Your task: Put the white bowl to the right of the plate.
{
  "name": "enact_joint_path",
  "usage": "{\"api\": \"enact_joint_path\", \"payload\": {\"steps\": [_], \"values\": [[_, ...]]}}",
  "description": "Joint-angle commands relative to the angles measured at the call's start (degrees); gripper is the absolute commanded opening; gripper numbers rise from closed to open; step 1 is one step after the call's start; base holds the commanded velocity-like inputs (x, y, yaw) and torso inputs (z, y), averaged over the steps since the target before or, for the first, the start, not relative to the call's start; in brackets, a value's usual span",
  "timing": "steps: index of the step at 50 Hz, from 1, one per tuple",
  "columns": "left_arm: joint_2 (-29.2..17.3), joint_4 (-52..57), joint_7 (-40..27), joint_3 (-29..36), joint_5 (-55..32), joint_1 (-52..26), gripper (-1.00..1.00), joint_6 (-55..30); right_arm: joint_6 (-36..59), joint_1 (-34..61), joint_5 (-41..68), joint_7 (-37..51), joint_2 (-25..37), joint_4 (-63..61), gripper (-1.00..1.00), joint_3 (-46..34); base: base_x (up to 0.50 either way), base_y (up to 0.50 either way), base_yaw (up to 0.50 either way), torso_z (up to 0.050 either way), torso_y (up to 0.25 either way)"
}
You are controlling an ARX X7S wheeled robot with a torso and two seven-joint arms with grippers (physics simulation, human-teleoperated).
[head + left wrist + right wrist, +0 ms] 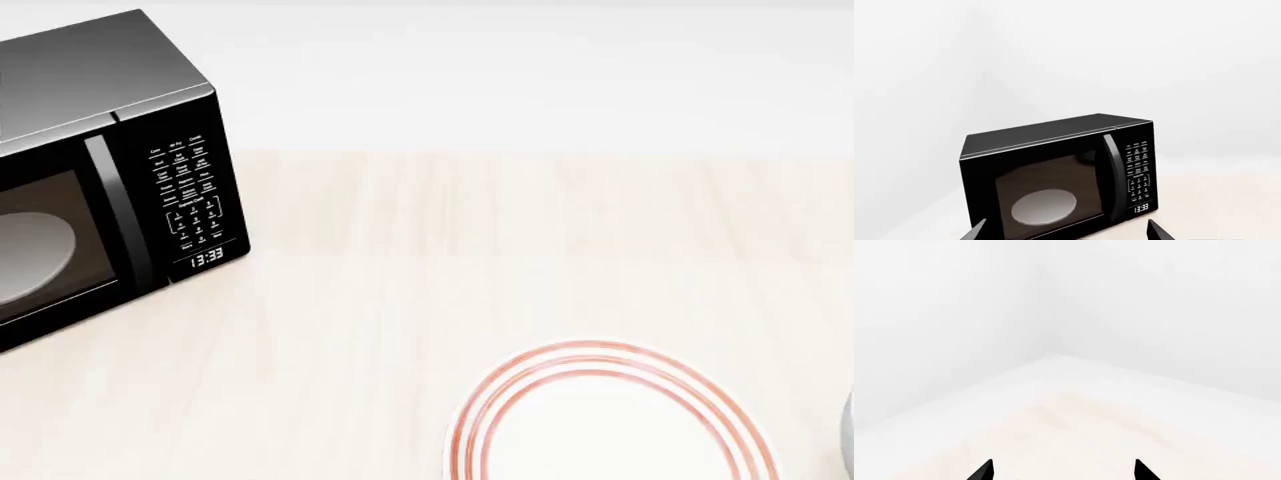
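The plate [611,352], flat and white with thin red rings, lies on the light wooden table at the lower right of the head view, cut off by the bottom edge. A pale grey curved sliver [849,432] shows at the right edge beside it; too little shows to tell what it is. No white bowl shows clearly in any view. My left gripper [1067,234] is open and empty, facing the microwave door. My right gripper [1064,472] is open and empty, above bare table near a white wall corner. Neither gripper shows in the head view.
A black microwave [107,170] stands at the table's left with its door shut; a pale disc shows through its dark glass [1044,206]. It stands in the lower middle of the left wrist view [1054,145]. The light wooden table [507,240] runs back to a white wall.
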Motion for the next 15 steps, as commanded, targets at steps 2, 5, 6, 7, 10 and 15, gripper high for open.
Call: {"api": "enact_joint_path", "payload": {"steps": [2,5,6,7,10,15], "values": [[0.4,1.09,3.45,5.73,0.09,3.06,1.0,6.43,0.09,-9.8,-27.68,11.98,-11.8,-16.88,1.0,-7.51,0.0,0.0,0.0,0.0,0.0],[0.87,0.67,4.36,7.93,1.53,4.36,1.0,10.7,1.19,-15.97,-36.2,12.92,-17.87,-17.55,1.0,-10.56,0.0,0.0,0.0,0.0,0.0],[1.0,0.82,4.35,8.32,1.83,4.79,1.0,11.28,0.84,-17.78,-37.94,12.9,-19.41,-17.13,1.0,-11.03,0.0,0.0,0.0,0.0,0.0],[1.05,0.7,4.48,8.65,2.05,5.01,1.0,12.05,1.21,-19.35,-39.88,12.36,-21.33,-16.36,1.0,-12.06,0.0,0.0,0.0,0.0,0.0],[1.45,-1.1,4.72,11.76,4.84,4.34,1.0,12.66,-0.82,-23.0,-42.86,9.57,-24.88,-14.35,1.0,-14.02,0.0,0.0,0.0,0.0,0.0],[1.79,-4.35,5.42,16.15,8.53,3.49,1.0,15.71,0.22,-27.75,-50.51,7.29,-30.91,-9.32,1.0,-17.88,0.0,0.0,0.0,0.0,0.0]]}}
